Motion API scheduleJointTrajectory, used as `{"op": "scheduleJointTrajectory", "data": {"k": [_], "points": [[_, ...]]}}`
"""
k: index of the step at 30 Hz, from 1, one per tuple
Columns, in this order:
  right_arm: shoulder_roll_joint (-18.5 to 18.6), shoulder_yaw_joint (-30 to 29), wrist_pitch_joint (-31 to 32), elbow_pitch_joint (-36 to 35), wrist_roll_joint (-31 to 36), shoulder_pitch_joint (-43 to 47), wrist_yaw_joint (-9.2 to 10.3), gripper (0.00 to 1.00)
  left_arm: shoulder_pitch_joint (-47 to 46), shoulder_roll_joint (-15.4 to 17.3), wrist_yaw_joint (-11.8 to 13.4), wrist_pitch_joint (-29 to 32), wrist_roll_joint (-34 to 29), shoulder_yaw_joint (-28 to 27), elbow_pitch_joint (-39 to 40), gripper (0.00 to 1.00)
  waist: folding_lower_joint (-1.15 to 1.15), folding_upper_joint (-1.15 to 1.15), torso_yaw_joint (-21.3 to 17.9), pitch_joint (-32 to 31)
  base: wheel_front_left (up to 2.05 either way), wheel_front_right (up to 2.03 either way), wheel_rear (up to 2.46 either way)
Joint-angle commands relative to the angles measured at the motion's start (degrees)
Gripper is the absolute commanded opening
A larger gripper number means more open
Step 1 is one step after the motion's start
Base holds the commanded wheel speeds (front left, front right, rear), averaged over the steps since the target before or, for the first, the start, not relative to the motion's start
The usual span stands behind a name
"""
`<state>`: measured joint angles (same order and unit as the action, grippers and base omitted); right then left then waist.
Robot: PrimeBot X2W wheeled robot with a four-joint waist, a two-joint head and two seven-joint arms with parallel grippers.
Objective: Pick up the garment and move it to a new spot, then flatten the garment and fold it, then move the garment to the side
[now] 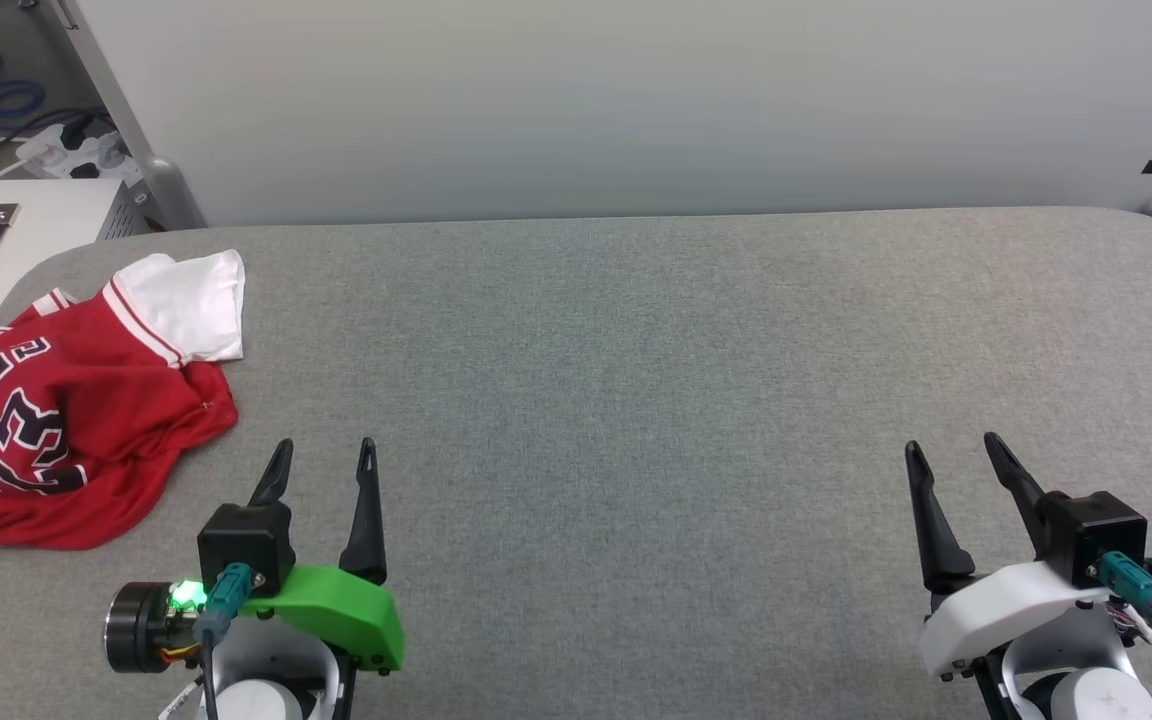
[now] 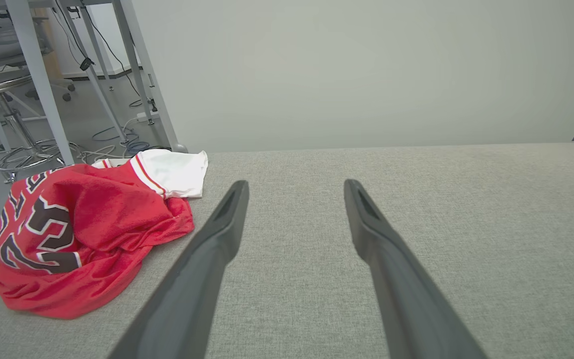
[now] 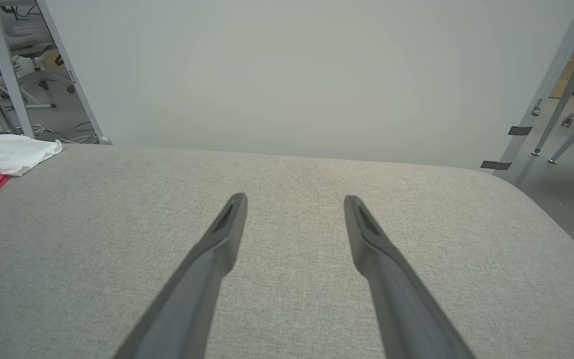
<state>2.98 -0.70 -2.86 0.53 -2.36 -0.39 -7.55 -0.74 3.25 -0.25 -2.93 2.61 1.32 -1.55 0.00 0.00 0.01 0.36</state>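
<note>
Garment [image 1: 66, 410] lies crumpled at nine o'clock on the table [image 1: 636, 380], near its left edge, with one white sleeve toward the wall. Left gripper [image 1: 326, 445] hovers at seven o'clock just beside the heap, fingers spread and empty. Right gripper [image 1: 951, 443] sits at four o'clock, well apart, likewise spread and empty. Pickup looks not yet begun, and the left arm seems best placed to reach first.

A lab — loose cables [image 1: 6, 100], power strip [image 1: 71, 150], stool [image 2: 23, 154], metal frame legs [image 2: 38, 85].

Red garment [image 1: 86, 420] with white sleeve, black numerals; grey table [image 1: 636, 400].
</note>
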Motion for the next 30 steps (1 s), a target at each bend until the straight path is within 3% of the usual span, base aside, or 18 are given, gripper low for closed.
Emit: {"op": "scheduleJointTrajectory", "data": {"k": [1, 30], "points": [[0.0, 0.1, -0.6, -0.1, -0.6, 0.2, 0.02, 1.0, 0.3, -0.1, 0.1, -0.5, 0.6, 0.0, -0.4, 1.0, 0.0, 0.0, 0.0, 0.0, 0.0, 0.0, 0.0], [0.0, -0.5, -4.1, -1.1, -2.8, 1.1, 0.03, 1.0, 1.4, -0.2, -0.5, -4.0, 2.1, 1.9, 0.6, 1.0, 0.0, 0.0, 0.5, 0.0, 0.0, 0.0, 0.0]]}}
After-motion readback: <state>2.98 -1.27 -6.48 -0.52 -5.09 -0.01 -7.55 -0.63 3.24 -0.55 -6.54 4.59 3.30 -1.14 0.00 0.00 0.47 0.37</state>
